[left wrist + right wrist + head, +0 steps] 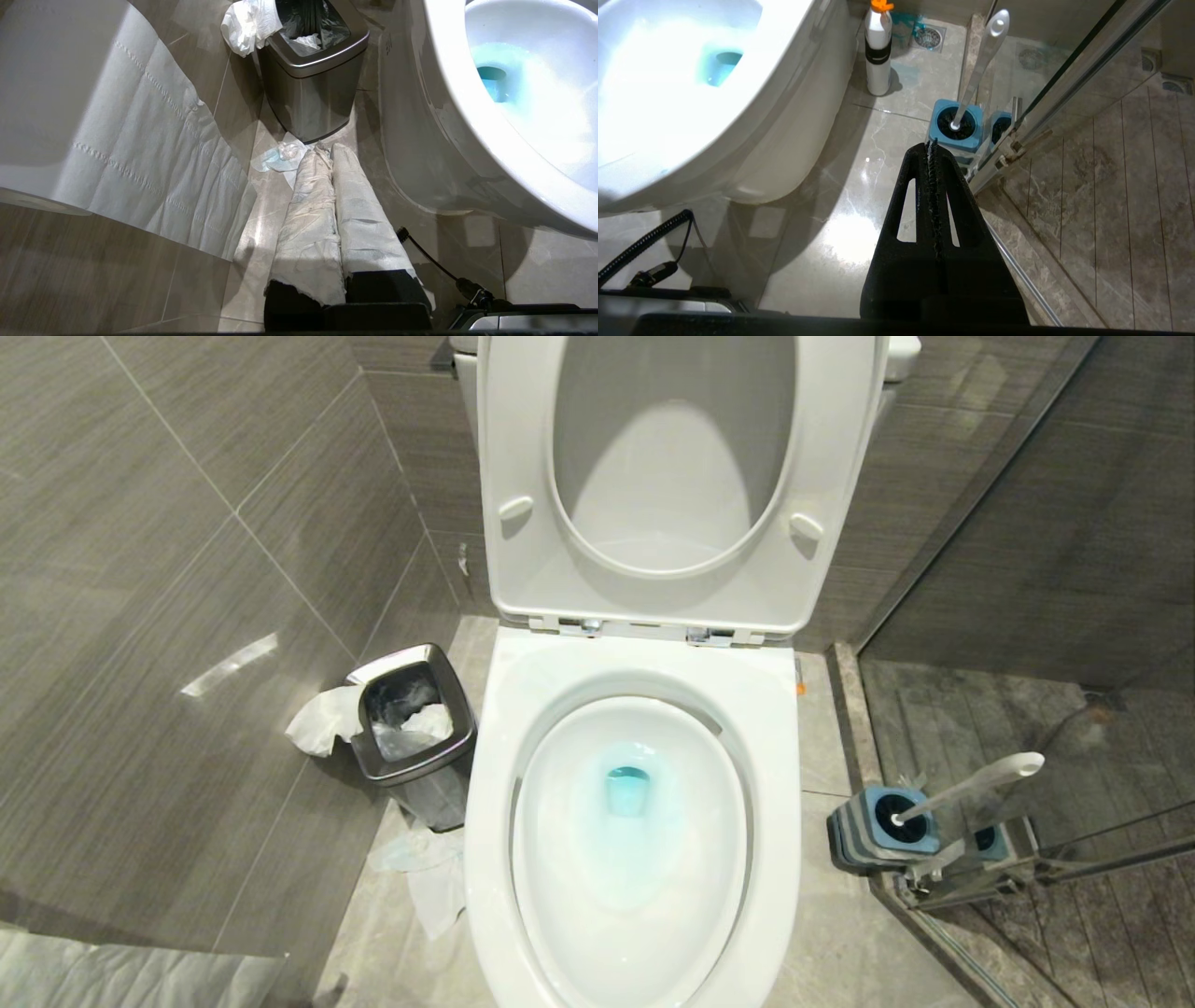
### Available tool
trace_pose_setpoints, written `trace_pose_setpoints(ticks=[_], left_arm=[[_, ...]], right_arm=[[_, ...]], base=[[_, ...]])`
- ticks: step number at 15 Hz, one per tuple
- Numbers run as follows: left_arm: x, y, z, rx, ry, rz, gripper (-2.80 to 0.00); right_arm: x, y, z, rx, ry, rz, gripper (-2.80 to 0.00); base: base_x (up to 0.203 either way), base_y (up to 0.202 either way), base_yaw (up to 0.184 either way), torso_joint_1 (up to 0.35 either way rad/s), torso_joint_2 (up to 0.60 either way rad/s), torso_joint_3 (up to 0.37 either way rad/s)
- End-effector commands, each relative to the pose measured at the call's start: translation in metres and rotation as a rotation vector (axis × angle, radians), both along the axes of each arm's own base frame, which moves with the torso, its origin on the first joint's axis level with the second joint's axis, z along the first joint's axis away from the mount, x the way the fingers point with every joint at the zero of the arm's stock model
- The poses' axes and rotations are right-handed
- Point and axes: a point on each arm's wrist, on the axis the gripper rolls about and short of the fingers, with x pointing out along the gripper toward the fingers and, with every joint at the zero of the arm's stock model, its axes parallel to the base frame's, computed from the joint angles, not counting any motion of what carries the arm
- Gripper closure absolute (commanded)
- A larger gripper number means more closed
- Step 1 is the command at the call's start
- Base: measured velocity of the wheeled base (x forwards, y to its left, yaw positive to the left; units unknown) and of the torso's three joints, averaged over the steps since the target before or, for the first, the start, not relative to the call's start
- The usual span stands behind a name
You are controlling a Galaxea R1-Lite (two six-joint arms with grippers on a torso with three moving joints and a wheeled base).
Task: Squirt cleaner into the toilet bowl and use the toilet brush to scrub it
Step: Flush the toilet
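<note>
The toilet bowl (644,665) stands in the middle with its seat and lid raised, and blue-tinted water sits at the bottom. To its right the toilet brush (976,782) stands in a blue-topped holder (878,826) on the floor. In the right wrist view a white cleaner bottle (879,56) with an orange cap stands beside the bowl (794,32), beyond the brush (983,60). My right gripper (931,145) is shut and empty, held up well short of the holder (957,140). My left gripper (327,150) has paper-wrapped fingers and is shut and empty. It hangs beside the bowl (444,74). Neither arm shows in the head view.
A square steel waste bin (411,733) with a liner stands left of the bowl, with crumpled tissue (425,873) on the floor by it. A toilet paper sheet (140,140) hangs close to my left gripper. A glass shower partition (1027,616) and its rail stand behind the holder. A floor drain (928,36) lies past the bottle.
</note>
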Motion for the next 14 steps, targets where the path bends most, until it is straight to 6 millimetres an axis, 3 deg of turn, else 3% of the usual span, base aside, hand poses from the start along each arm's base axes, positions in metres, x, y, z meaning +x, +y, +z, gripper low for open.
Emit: trace_pose_setpoints(ticks=[1, 11, 14], left_arm=[[0.0, 0.0, 0.0, 0.0, 0.001, 0.001, 0.0], [0.0, -0.001, 0.003, 0.115, -0.03, -0.043, 0.0], [-0.003, -0.002, 0.021, 0.118, -0.061, -0.089, 0.0]], right_arm=[[0.0, 0.0, -0.001, -0.002, 0.006, -0.001, 0.0], [0.0, 0.0, -0.001, -0.004, 0.007, 0.0, 0.0], [0.0, 0.0, -0.001, -0.004, 0.008, 0.0, 0.0]], base=[[0.0, 0.0, 0.0, 0.0, 0.0, 0.0], [0.0, 0.0, 0.0, 0.0, 0.0, 0.0], [0.0, 0.0, 0.0, 0.0, 0.0, 0.0]])
